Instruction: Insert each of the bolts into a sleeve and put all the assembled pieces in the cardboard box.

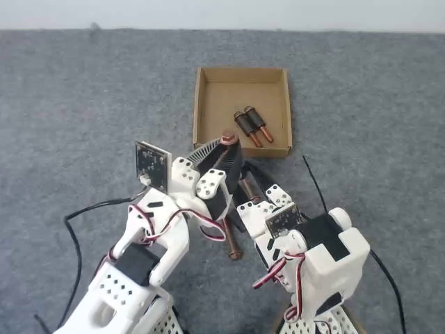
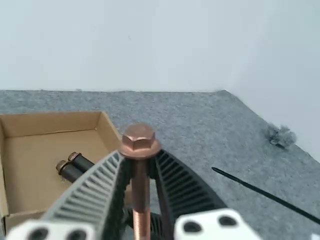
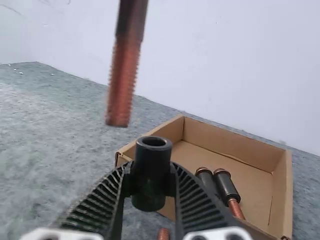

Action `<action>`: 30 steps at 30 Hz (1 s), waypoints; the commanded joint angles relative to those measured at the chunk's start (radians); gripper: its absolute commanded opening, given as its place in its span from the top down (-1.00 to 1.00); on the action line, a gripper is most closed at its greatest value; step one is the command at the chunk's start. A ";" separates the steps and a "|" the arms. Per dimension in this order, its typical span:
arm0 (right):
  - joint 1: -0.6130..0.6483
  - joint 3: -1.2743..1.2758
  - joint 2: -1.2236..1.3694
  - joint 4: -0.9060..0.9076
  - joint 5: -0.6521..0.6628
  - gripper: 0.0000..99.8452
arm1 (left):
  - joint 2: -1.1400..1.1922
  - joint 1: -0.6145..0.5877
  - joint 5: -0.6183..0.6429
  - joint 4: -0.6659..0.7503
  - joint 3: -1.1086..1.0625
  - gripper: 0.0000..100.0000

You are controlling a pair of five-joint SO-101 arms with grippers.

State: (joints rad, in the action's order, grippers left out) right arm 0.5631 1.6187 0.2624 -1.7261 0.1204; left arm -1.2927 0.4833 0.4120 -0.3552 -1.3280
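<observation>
Fingers of the left gripper [image 2: 137, 162] pinch a bolt [image 2: 138, 142], its lower shaft cut off at the left wrist view's edge. Those of the right gripper [image 3: 151, 172] pinch a sleeve [image 3: 151, 150]. The grey carpeted tabletop [image 1: 83, 90] meets a white wall [image 2: 150, 40].

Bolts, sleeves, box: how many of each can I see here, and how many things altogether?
Bolts: 5, one in the left gripper, two loose on the table, two sleeved in the box
Sleeves: 3, one in the right gripper, two in the box
Box: 1
Total: 9
</observation>
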 commanded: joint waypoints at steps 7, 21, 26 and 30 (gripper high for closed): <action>0.012 0.023 -0.036 -0.016 0.006 0.99 | -0.072 0.006 0.014 0.038 -0.027 0.98; 0.033 0.023 -0.036 -0.016 0.006 0.99 | -0.068 -0.015 0.014 0.184 -0.091 0.98; 0.028 0.023 -0.036 -0.016 0.006 0.99 | -0.068 -0.015 0.014 0.186 -0.108 0.98; 0.027 0.023 -0.036 -0.018 0.006 0.99 | -0.068 -0.015 0.014 0.186 -0.120 0.98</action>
State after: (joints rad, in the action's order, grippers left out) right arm 0.5846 1.6187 0.2624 -1.7261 0.1204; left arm -1.3372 0.4741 0.4135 -0.2079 -1.4599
